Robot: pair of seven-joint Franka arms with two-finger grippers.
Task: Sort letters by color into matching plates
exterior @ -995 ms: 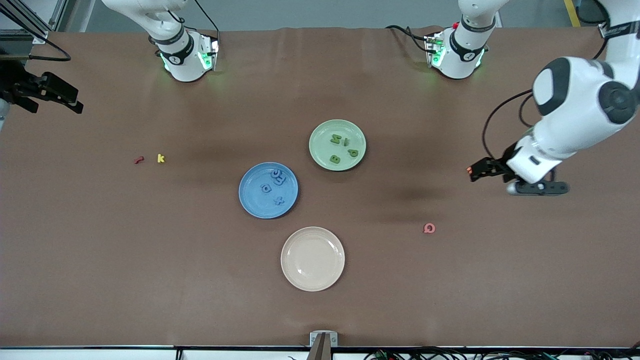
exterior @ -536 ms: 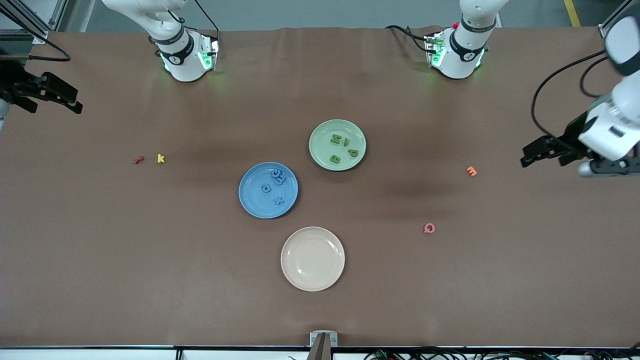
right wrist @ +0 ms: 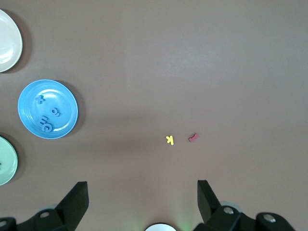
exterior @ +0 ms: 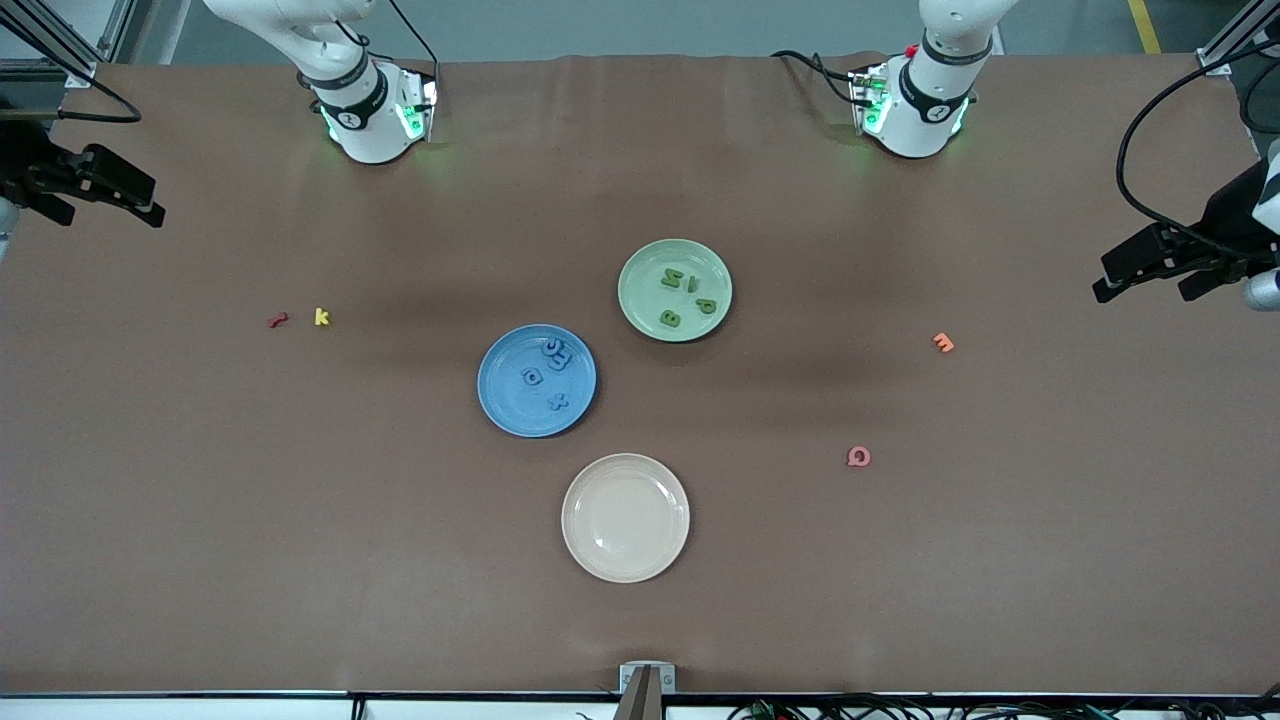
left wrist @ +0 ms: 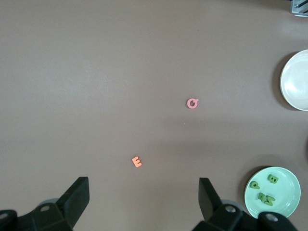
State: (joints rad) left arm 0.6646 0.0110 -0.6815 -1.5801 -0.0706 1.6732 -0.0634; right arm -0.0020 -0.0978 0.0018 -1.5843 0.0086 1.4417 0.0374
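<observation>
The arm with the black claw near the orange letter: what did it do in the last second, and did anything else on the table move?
The left gripper, open, pulled away from the orange letter E toward its own end of the table; the E now lies bare there. The right gripper waited, open. Blue plate, green plate, beige plate and all other letters stayed put.

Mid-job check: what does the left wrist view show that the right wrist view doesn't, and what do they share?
Only the left wrist view: the orange E, the pink Q, the green letters in the green plate, and the open left claw.
Only the right wrist view: the yellow K, the red letter, the blue plate with its blue letters, and the open right claw.
Both: the beige plate and the green plate, though the right wrist view catches only its edge.
</observation>
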